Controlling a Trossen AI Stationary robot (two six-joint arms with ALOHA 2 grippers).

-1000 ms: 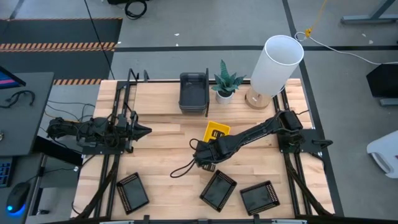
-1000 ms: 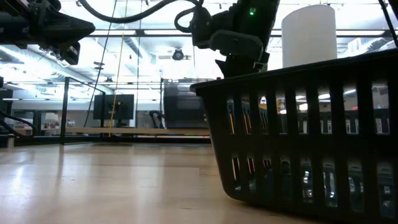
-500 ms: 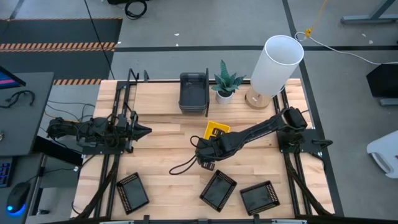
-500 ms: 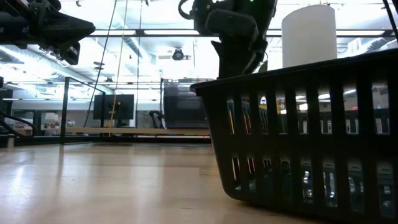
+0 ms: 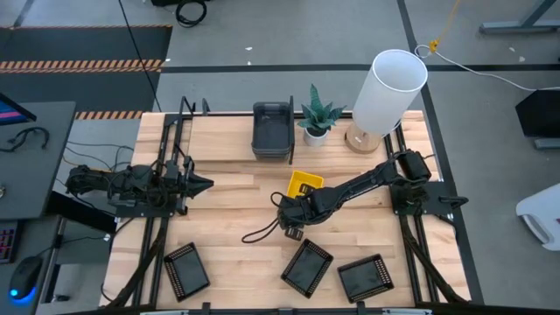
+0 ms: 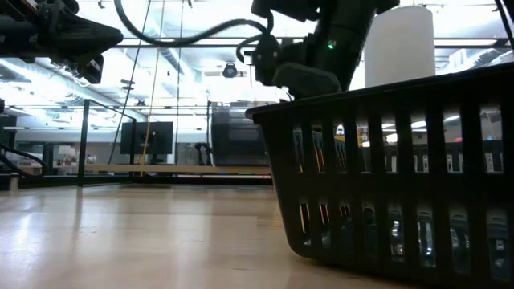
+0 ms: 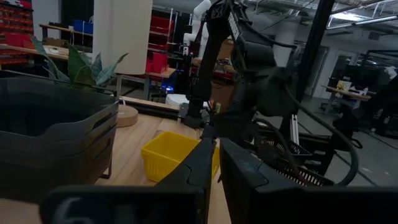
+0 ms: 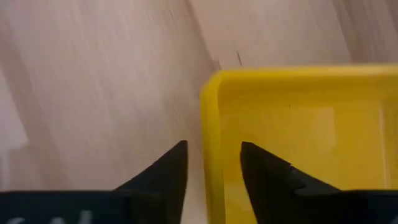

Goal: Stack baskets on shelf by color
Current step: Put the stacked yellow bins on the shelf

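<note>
One yellow basket [image 5: 306,185] sits flat on the tabletop near the middle; it also shows in the left wrist view as the yellow basket [image 7: 177,155]. My right gripper [image 8: 212,152] is open above its wall [image 8: 208,124], one finger outside and one over the inside, without plain contact. In the high view the right gripper [image 5: 295,208] is at the basket's near-left end. Dark grey baskets [image 5: 272,129] stand nested on the shelf [image 5: 219,144]. Three black baskets [image 5: 186,269], [image 5: 307,265], [image 5: 364,277] lie near the table's near edge. My left gripper [image 5: 203,184] waits shut at the left.
A small potted plant [image 5: 315,116] and a tall white lamp [image 5: 389,87] stand at the far edge, right of the grey baskets. In the low view a black basket [image 6: 401,177] fills the foreground and hides the right gripper's fingers. Bare wood lies left of the yellow basket.
My right gripper has come down toward the yellow basket, its wrist turning; in the low view its fingers have sunk behind the black basket's rim. The baskets have not moved.
</note>
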